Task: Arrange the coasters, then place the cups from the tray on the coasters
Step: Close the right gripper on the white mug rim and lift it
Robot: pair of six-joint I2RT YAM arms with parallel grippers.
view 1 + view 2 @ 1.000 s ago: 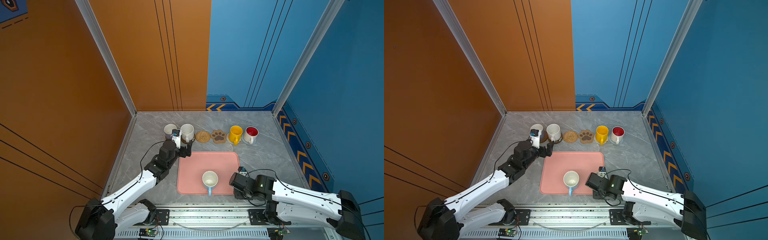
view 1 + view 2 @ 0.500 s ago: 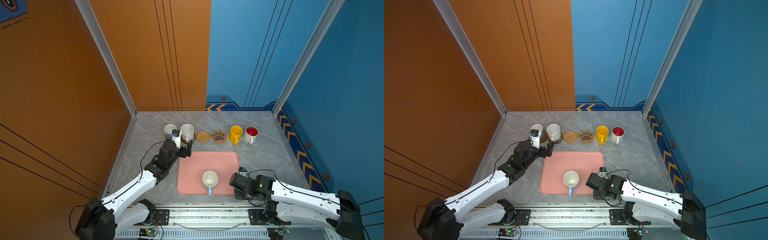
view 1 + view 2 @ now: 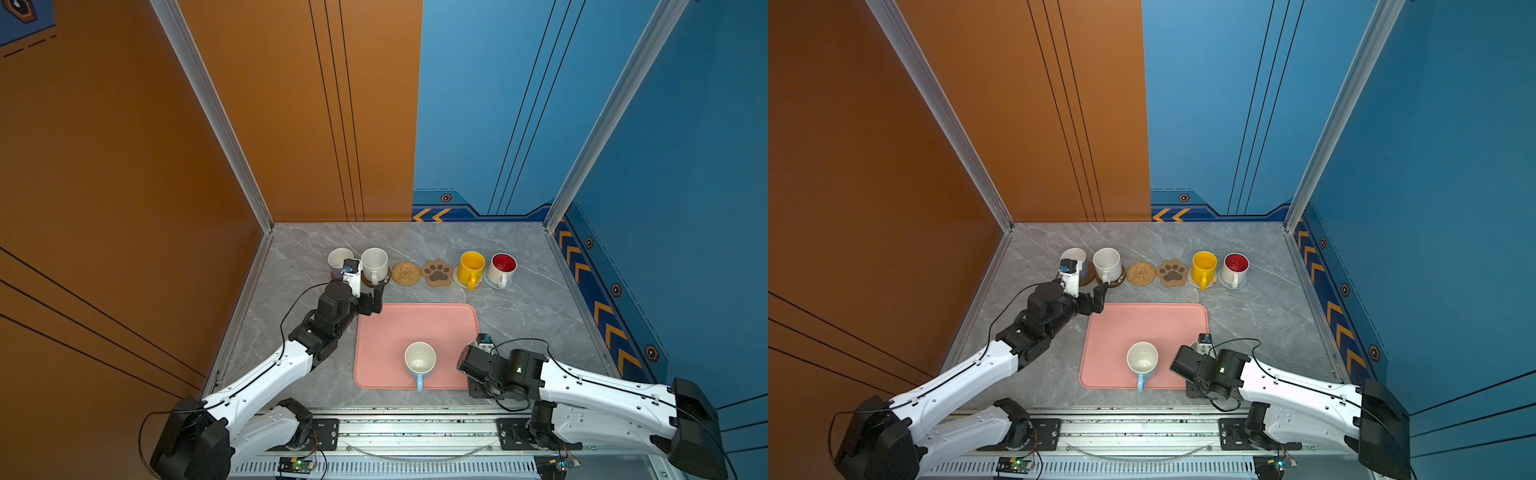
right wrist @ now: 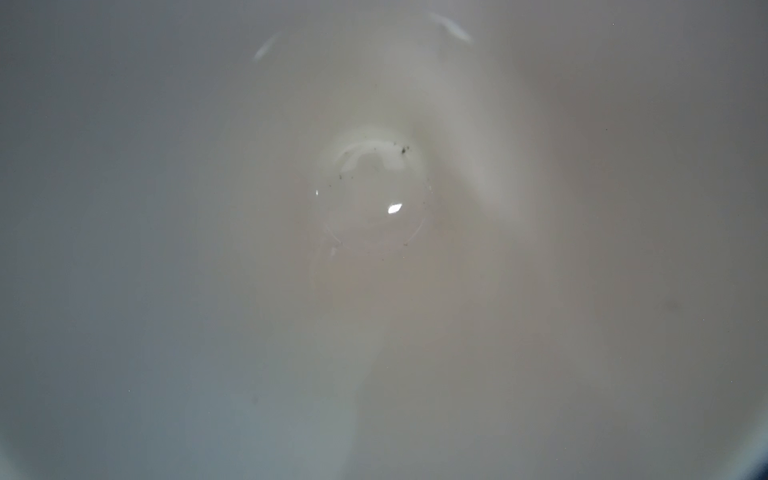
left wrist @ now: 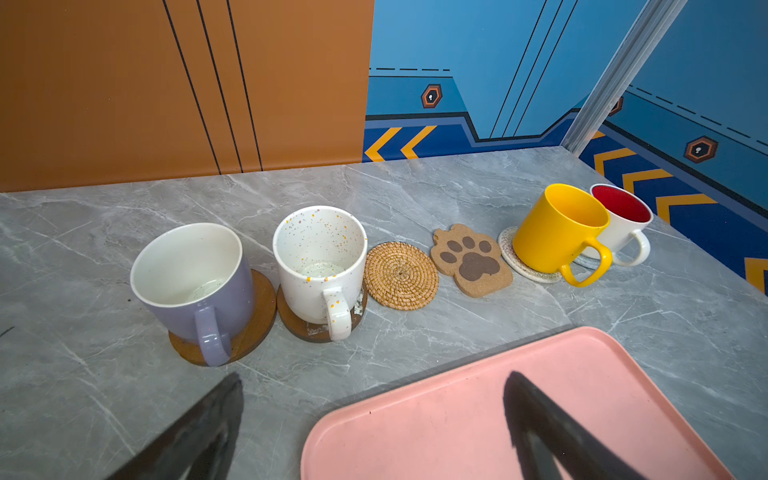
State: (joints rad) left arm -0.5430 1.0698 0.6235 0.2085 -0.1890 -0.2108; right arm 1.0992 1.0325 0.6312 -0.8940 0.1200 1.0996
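The plain white cup (image 4: 374, 291) is shown from inside only in the right wrist view; in both top views it is nearly hidden under the right tool (image 3: 478, 349), whose opening cannot be told, at the right edge of the tray (image 3: 415, 320). The left tool (image 5: 374, 432) is held wide over the tray's far left corner. Nothing is seen moved since earlier.

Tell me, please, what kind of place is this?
Probably a robot test booth, not a home kitchen. Two robot arms sit on a metal rail, orange panels and blue panels enclose a grey table, and mugs stand on a row of coasters.
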